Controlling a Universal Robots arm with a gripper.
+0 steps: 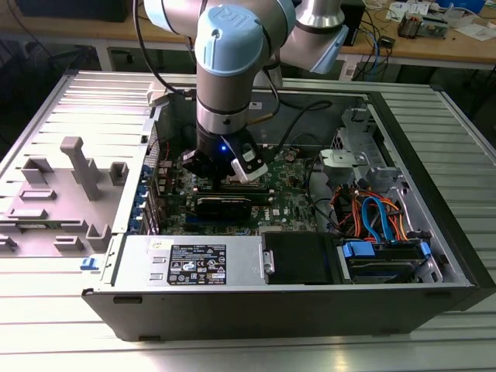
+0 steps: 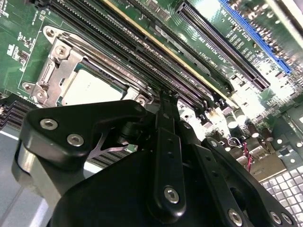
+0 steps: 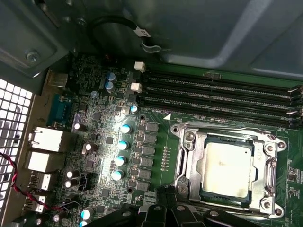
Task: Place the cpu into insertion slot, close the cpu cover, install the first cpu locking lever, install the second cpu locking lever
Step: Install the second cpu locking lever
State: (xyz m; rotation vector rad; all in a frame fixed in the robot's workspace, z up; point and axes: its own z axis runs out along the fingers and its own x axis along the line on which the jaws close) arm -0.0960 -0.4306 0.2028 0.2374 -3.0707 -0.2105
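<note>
You've got the cpu (image 3: 226, 166) already seated in the insertion slot (image 3: 189, 163) with the cpu cover (image 3: 271, 172) down, gripper (image 2: 166, 101) pinched shut and empty just beside it; the levers look thin, springy, so hook their ends.

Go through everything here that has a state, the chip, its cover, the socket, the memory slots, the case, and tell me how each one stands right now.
cpu: seated flat in the socket, top showing.
cpu cover: down flat around the chip.
insertion slot: filled by the chip.
memory slots: no sticks in them, as far as the first wrist view shows.
computer case: lying on its side, side panel off.
gripper: low over the board beside the socket, holding nothing visible.
</note>
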